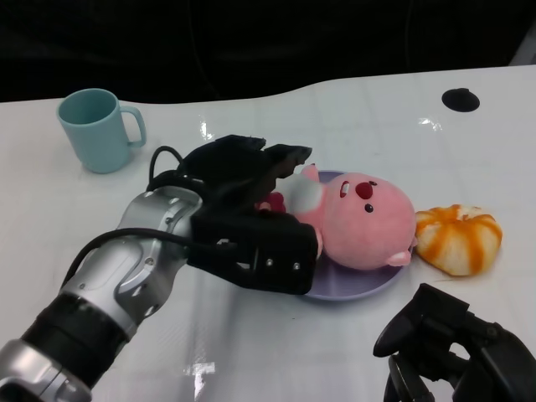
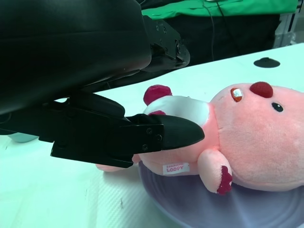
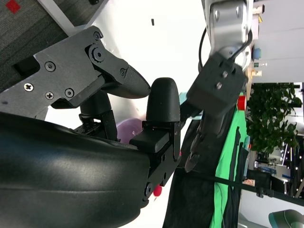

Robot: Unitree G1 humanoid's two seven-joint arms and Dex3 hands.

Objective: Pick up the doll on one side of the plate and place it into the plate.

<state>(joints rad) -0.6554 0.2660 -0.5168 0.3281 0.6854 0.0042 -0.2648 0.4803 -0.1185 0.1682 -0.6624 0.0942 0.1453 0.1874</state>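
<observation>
A pink plush doll [image 1: 360, 218] with a red nose lies on its back across the lilac plate [image 1: 352, 289], head toward my right. My left hand [image 1: 251, 218] reaches over its body from the left. In the left wrist view the thumb [image 2: 180, 133] hovers in front of the doll's [image 2: 247, 133] near side, while the upper fingers [image 2: 166, 42] stand clear above it with table showing in the gap. The doll's body overhangs the plate's rim [image 2: 190, 204]. My right hand [image 1: 456, 343] is held up in the air near the table's front edge, empty, with its fingers closed.
An orange-and-white striped plush [image 1: 458, 238] lies just right of the plate, touching the doll's head. A teal mug [image 1: 99, 130] stands at the far left. A black disc [image 1: 461, 99] sits at the far right near the table's back edge.
</observation>
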